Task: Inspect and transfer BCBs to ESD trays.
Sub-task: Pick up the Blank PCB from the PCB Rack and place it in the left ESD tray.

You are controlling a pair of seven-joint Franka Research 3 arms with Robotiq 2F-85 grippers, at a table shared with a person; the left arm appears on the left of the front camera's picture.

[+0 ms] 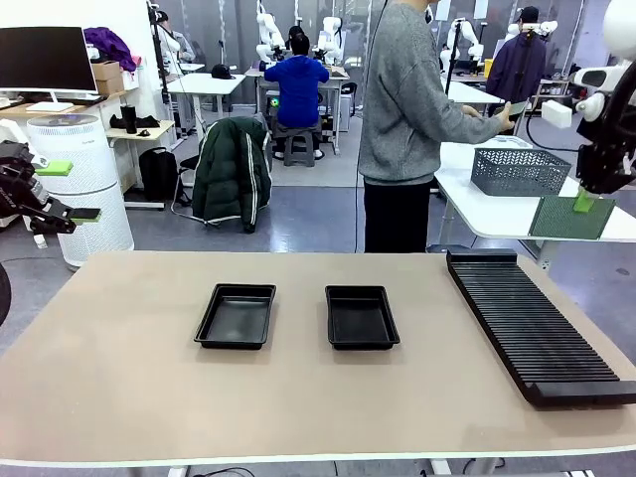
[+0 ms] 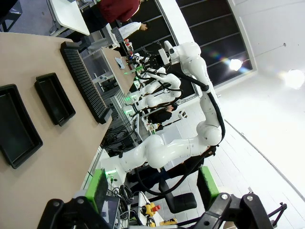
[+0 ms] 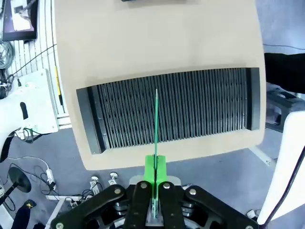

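R fingers [image 3: 149, 172] pinch BCB [image 3: 156, 119] edge-on over rack [image 3: 205, 105]; L fingers [image 2: 99, 188] spread wide, empty.

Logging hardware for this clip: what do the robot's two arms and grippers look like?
Both grippers are black, angular two-finger units with bright green pads: the left gripper and the right gripper. Round screw heads dot their black finger links. The right arm is glossy white with rounded, tube-like links, and a black cable runs along it.
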